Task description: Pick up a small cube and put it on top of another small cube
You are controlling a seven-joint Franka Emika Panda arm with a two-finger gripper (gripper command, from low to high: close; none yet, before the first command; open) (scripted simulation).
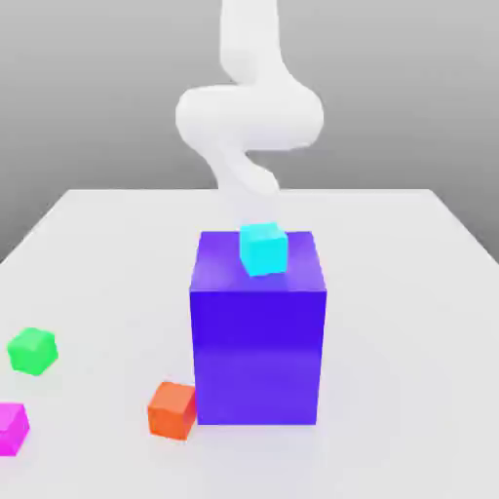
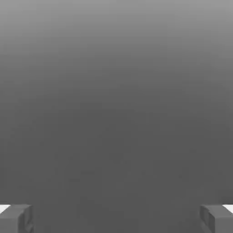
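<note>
while the gripper [image 2: 116, 218] stands spread wide and empty, its fingers [image 2: 16, 217] far apart, the green cube [image 1: 32, 351] rests on the table [image 1: 409, 292] at near left, well apart from the blue block [image 1: 258, 341] bearing a cyan cube [image 1: 263, 249]; orange cube [image 1: 172, 409] just beside the block

smooth white arm [image 1: 249, 117], grey fingertips [image 2: 16, 218]

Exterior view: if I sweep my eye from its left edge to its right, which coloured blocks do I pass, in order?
Magenta cube → green cube → orange cube → big blue-purple block. A cyan cube sits on top of that block, so it has no separate place in the order.
</note>
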